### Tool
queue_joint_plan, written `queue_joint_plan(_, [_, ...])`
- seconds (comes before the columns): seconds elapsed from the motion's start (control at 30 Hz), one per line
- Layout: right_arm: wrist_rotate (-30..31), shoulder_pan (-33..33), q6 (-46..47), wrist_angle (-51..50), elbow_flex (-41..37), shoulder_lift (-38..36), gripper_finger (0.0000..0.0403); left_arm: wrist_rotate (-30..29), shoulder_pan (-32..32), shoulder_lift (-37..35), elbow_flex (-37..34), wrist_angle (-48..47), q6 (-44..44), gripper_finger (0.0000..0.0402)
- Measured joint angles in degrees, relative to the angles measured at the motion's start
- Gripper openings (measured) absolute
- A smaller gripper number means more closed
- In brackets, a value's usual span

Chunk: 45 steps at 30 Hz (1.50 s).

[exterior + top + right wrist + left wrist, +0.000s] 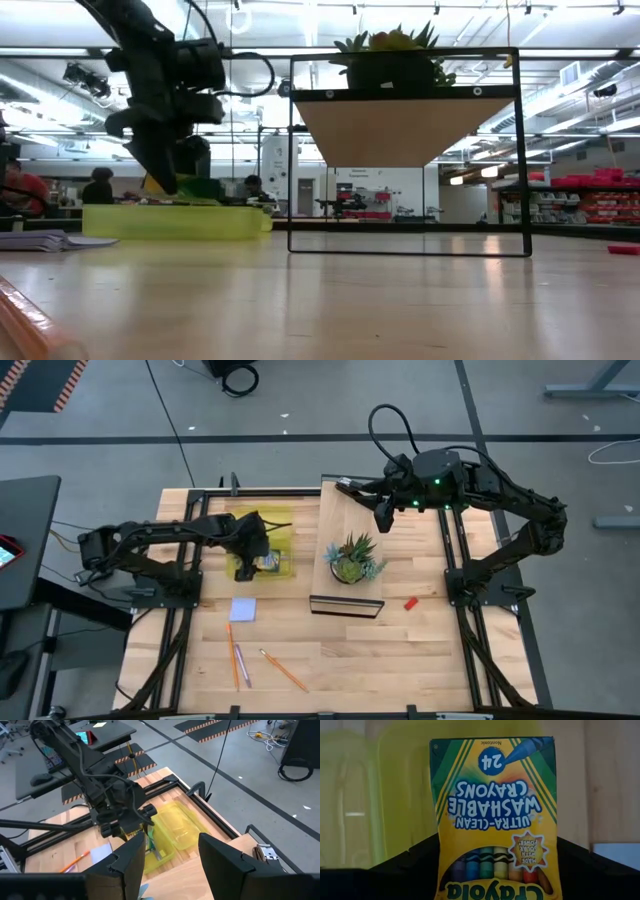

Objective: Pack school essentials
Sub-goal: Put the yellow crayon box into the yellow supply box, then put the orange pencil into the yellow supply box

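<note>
My left gripper (247,558) is shut on the yellow-and-green crayon box (492,805) and holds it over the open, see-through yellow case (275,538) at the table's far left. On the wood nearer the front lie the pale blue pad (243,609), the orange and pink pencils (236,657) and another orange pencil (284,671). The tiny red block (410,603) lies to the right of the stand. My right gripper (172,865) is open and holds nothing, raised high over the table's far right part. My left gripper pinches the crayon box between its two fingers (405,865), on the two long side edges near the logo end (444,870). The fingers slant steeply down from above. The box hangs below them, its other end (180,188) down at the case's rim; I cannot tell whether it touches.
A black-framed stand with a wooden shelf (345,510) sits mid-table, and a green spiky potted plant (352,560) stands on it. Black rails (175,640) run along the table's left and right sides. Bare wood lies along the near edge.
</note>
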Motion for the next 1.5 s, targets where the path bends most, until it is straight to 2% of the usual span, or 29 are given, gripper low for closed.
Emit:
queue_joint_plan(0.3, [0.0,-0.02,-0.06,0.22,0.0,0.0,0.019,-3.33,0.25,0.02,-3.1,2.1,-4.25,0.0317])
queue_joint_plan(0.7, [0.0,-0.02,-0.04,0.46,0.0,0.0,0.019,-4.38,0.25,0.02,-3.22,2.31,-4.9,0.0396])
queue_joint_plan(1.17, [0.0,-0.02,-0.24,0.46,0.0,-0.02,0.019,-4.36,0.23,-1.33,-3.21,-0.19,-7.88,0.0393])
queue_joint_plan(1.5, [1.42,-0.7,-1.07,0.46,0.0,-0.07,0.019,-3.17,-2.85,-9.19,-0.63,-2.96,-7.39,0.0388])
